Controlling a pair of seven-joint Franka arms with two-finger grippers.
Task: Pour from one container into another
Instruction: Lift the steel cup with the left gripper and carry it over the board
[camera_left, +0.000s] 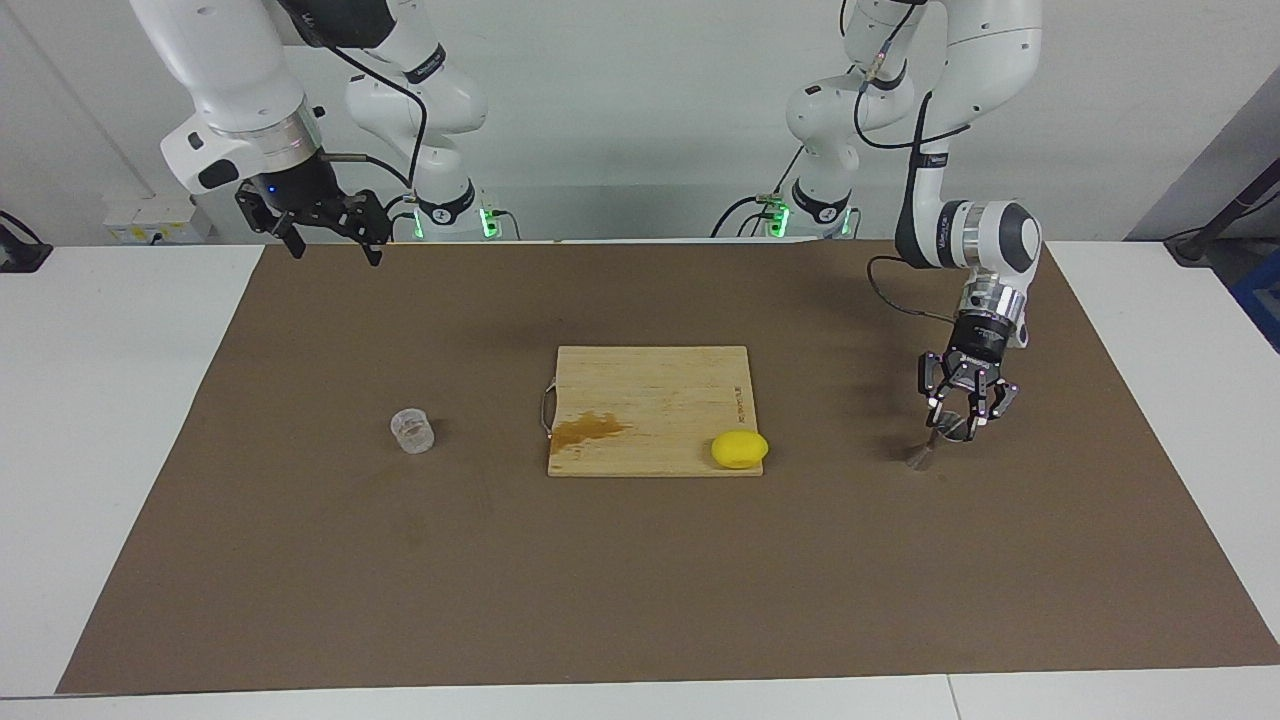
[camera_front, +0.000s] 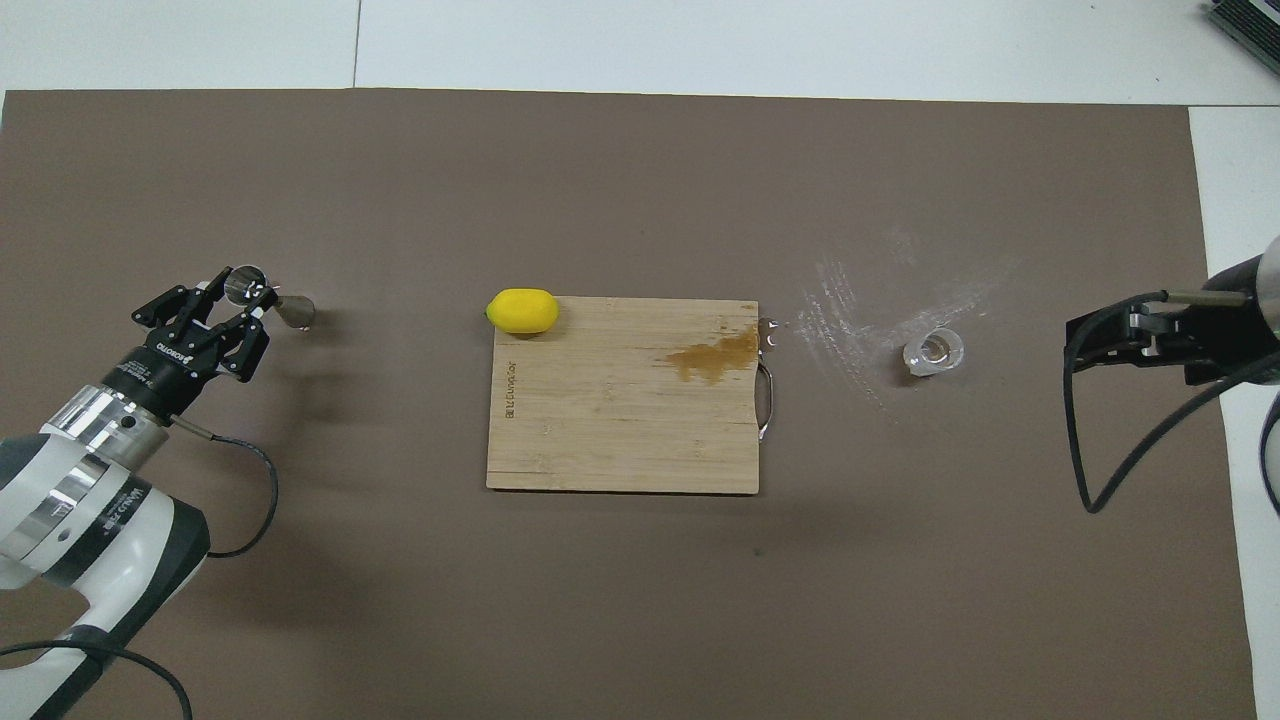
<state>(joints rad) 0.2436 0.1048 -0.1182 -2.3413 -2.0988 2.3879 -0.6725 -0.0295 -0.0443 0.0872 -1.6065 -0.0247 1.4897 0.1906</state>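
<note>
The small clear cup (camera_left: 412, 431) (camera_front: 933, 352) stands on the brown mat toward the right arm's end of the table. The metal hourglass jigger (camera_left: 925, 452) (camera_front: 295, 312) has its foot on the mat toward the left arm's end. My left gripper (camera_left: 955, 424) (camera_front: 242, 293) points almost level at it, shut on the jigger's upper cone. Up in the air over the mat toward the right arm's end, well away from the cup, my right gripper (camera_left: 337, 252) (camera_front: 1075, 345) hangs open and holds nothing.
A wooden cutting board (camera_left: 650, 385) (camera_front: 620, 430) with a brown wet stain lies mid-mat. A yellow lemon (camera_left: 740, 449) (camera_front: 521, 311) sits at the board's corner toward the jigger. White smears mark the mat around the cup.
</note>
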